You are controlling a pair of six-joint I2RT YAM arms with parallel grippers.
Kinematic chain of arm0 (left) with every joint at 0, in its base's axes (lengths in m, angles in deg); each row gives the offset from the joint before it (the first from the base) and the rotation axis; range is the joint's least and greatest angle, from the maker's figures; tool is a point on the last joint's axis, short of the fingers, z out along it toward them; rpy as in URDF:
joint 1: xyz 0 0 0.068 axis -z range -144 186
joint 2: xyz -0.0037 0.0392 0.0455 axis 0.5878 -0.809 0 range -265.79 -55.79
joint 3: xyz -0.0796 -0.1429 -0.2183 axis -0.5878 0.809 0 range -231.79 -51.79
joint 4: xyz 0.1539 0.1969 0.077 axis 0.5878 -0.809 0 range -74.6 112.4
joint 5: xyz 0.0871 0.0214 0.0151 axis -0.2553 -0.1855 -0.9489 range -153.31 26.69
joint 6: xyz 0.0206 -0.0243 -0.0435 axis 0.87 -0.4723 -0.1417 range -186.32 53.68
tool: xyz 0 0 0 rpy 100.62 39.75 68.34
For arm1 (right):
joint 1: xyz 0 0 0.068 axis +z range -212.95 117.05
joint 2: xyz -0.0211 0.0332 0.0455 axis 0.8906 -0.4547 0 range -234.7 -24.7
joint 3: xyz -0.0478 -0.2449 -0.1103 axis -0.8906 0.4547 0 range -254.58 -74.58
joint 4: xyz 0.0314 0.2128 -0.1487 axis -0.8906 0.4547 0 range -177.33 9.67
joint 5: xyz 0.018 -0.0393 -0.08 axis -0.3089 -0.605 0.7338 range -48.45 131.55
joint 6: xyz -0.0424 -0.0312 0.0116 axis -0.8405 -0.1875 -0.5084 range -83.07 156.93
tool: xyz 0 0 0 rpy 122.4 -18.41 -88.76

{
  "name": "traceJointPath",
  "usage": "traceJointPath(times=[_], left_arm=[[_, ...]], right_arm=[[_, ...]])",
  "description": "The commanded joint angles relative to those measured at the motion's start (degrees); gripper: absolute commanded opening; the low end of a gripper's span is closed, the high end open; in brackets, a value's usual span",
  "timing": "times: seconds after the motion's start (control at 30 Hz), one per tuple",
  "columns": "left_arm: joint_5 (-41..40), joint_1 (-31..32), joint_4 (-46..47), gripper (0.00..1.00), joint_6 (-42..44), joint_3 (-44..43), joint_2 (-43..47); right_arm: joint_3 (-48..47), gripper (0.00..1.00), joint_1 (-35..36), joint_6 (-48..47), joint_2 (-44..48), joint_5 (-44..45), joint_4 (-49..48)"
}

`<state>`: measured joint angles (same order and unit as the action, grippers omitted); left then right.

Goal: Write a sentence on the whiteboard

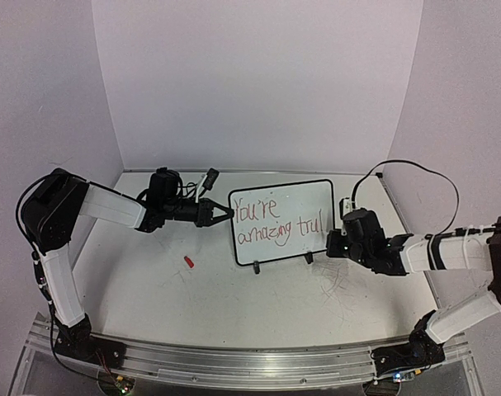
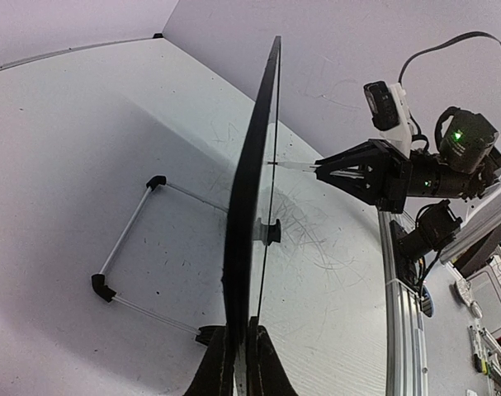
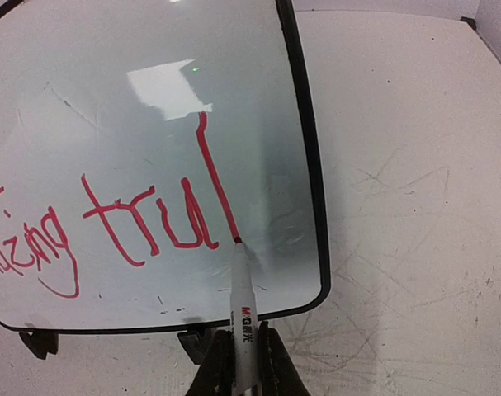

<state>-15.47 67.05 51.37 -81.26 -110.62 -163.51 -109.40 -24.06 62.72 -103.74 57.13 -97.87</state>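
Observation:
The whiteboard [image 1: 304,202] stands upright on two black feet mid-table, white with a thin black frame. Red handwriting [image 1: 271,223] on it reads "You're" above "amazing trul". My left gripper [image 1: 224,212] is shut on the board's left edge; the left wrist view shows the board edge-on [image 2: 248,198] between my fingers. My right gripper [image 1: 337,241] is shut on a white marker [image 3: 243,309]. The marker's red tip touches the board [image 3: 151,107] at the foot of the tall "l" stroke [image 3: 215,177], near the board's right edge.
A small red marker cap [image 1: 188,261] lies on the table left of the board. The tabletop [image 1: 233,305] has grey scribble scuffs below the board. White walls close in behind and at both sides. An aluminium rail [image 1: 233,359] runs along the near edge.

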Motion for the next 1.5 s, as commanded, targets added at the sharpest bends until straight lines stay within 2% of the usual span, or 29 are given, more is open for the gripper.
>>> traceJointPath(times=[0.0,0.07,0.2,0.53,0.87,1.47], left_arm=[[0.0,0.6,-3.7,0.0,1.6,-0.9,-0.1],[-0.1,0.6,-3.7,0.0,1.6,-0.9,0.0],[0.0,0.6,-3.8,0.0,1.7,-0.9,-0.1],[-0.1,0.6,-3.9,0.0,1.7,-0.9,0.3],[-0.2,0.6,-3.9,0.0,1.8,-0.7,0.3],[-0.2,0.6,-4.0,0.0,1.9,-0.5,0.6]], right_arm=[[2.6,0.0,-0.3,-1.2,7.2,0.5,-1.8],[2.6,0.0,-0.6,-3.0,8.9,-0.9,-2.8],[-0.4,0.0,-1.3,-5.1,5.2,-1.3,-1.5],[-3.0,0.0,-1.6,-5.8,3.1,0.0,-2.8],[-2.7,0.0,-2.0,-5.1,0.3,0.5,-2.9],[0.5,0.0,-1.9,-2.5,1.8,1.3,-1.6]])
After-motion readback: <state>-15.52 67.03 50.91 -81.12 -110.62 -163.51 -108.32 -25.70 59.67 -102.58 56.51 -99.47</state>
